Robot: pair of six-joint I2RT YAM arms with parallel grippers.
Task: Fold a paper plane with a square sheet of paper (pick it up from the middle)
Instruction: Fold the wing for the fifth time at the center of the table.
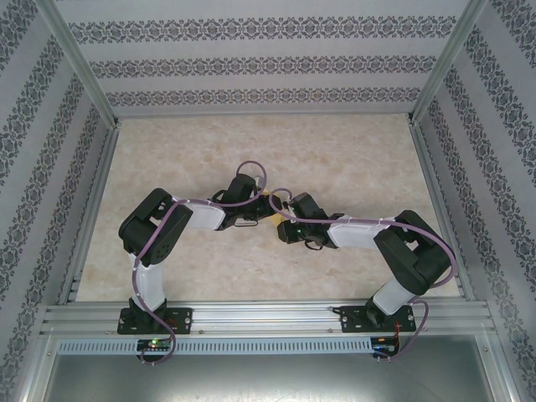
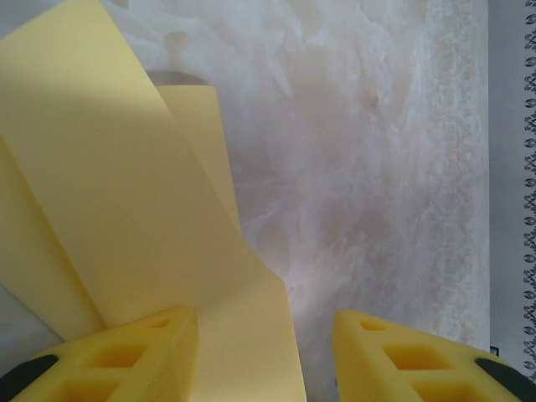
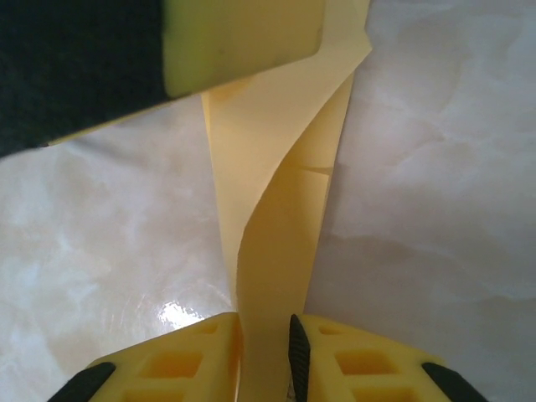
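Sheet of paper [image 3: 268,209] is mid-table between both grippers. It is folded down to a narrow strip with a twist in it, and part of it is lifted off the table [image 3: 435,167].

Right gripper [image 3: 264,327]: fingers still closing on one end of the strip, paper showing its flat face between the pads, not yet pinched.

Left gripper [image 2: 264,325]: jaws apart. The strip runs through the gap along one finger [image 2: 142,352]; the other is clear of it, so I read no pinch there. In the right wrist view a left finger [image 3: 243,38] lies over the other end of the strip.

Step looks like setting a fold:
- get the right pinch firm and low
- line up the long edges before flattening, or the twist will set as a diagonal crease
- close or press the left only once the flap lies flat
- don't pull the arms against each other; thin paper is likely to tear

Room: in the top view the table is open far, left and right of the paper [image 1: 270,199]. The patterned walls [image 1: 251,63] and near frame rail [image 1: 268,316] are well apart from it. The tight spot is the two wrists and the purple cables [image 1: 251,167] crowding the centre. Separate left-right, not across each other.
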